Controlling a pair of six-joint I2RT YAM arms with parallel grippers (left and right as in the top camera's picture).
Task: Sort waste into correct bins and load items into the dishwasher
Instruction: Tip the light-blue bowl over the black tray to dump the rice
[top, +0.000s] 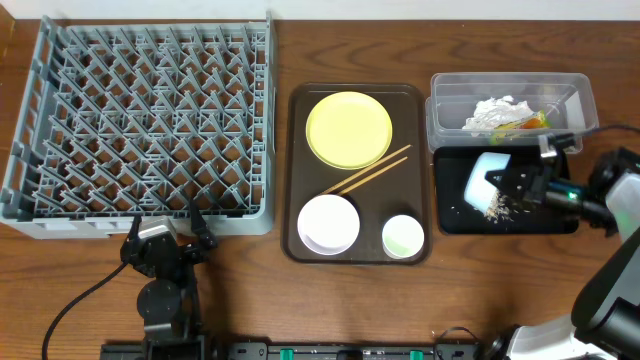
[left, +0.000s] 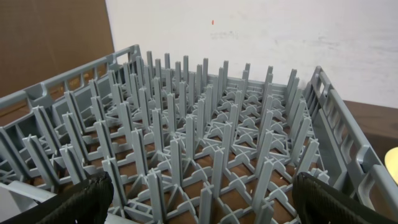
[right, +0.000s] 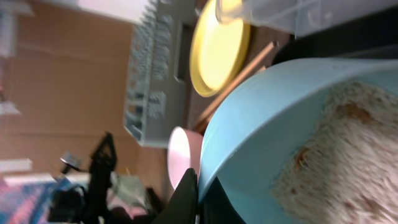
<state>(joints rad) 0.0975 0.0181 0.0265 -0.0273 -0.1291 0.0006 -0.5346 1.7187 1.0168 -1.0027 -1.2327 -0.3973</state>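
My right gripper (top: 503, 184) is pinched tight on the rim of the light blue bowl (top: 480, 172). The bowl is smooth and round, and I hold it tipped on its side over the flat black tray (top: 455, 222). Beige crumbs (top: 497, 206) like rice stick inside the bowl, and some lie loose on the black tray.

My left gripper (top: 165, 222) is open wide and holds nothing. It sits by the near edge of the grey plastic rack (top: 150, 120). The rack is big and square, with many thin pegs standing up, and nothing is in it.

Just behind the black tray is one clear plastic tub (top: 437, 115). In it lie crumpled white tissue (top: 495, 112) and a small green-and-yellow wrapper (top: 530, 122).

Between the rack and the black tray is one brown tray (top: 410, 190) with round corners. On it are one round yellow plate (top: 348, 130), two thin wooden chopsticks (top: 372, 172) side by side, one white bowl (top: 328, 223) and one small pale cup (top: 403, 236). The chopsticks lie beside the plate.
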